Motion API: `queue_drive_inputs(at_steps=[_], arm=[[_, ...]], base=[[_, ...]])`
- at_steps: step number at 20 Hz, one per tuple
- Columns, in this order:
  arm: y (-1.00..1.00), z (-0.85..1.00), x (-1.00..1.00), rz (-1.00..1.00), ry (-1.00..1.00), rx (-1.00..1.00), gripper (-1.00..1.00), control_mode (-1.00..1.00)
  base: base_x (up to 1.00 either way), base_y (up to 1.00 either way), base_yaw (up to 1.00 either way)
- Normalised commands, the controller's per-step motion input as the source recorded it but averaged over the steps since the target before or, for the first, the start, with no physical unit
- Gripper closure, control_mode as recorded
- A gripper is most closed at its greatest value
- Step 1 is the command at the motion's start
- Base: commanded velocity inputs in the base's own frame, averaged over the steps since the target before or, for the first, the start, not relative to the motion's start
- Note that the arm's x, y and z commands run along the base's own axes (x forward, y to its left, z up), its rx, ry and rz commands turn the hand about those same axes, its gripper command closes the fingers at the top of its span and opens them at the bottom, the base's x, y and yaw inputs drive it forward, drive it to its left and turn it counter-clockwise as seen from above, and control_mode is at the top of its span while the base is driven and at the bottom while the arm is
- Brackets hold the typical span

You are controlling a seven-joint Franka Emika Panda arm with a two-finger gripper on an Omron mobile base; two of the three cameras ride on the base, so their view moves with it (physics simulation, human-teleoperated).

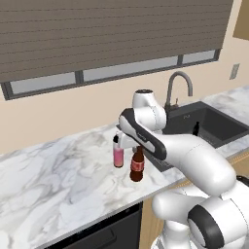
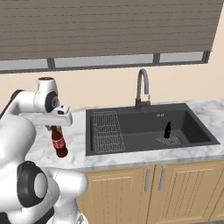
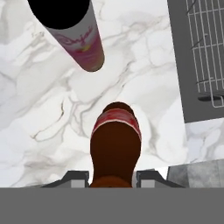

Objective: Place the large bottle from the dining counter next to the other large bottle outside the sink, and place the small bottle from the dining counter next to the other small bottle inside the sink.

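The gripper (image 3: 112, 177) is clamped on the brown bottle's (image 1: 137, 168) neck, holding it upright just beside the pink bottle (image 1: 118, 154), left of the sink (image 2: 148, 127), ready to set down.

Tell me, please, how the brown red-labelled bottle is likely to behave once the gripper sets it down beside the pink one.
The large bottle looks tall and narrow-necked, so it probably tips easily if nudged near the top. It seems rigid, held by the gripper at its neck without bending. Its round body would likely roll if it fell, possibly toward the other large bottle.
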Motion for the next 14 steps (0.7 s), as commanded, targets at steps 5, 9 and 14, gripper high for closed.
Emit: queue_drive_inputs(at_steps=[5, 9, 14], arm=[[-0.03, -0.06, 0.04, 0.00, 0.02, 0.00, 1.00, -1.00], [0.00, 0.00, 0.00, 0.00, 0.00, 0.00, 1.00, -1.00], [0.04, 0.00, 0.01, 0.00, 0.00, 0.00, -1.00, -1.00]], base=[[0.00, 0.00, 0.00], [0.00, 0.00, 0.00], [0.00, 0.00, 0.00]])
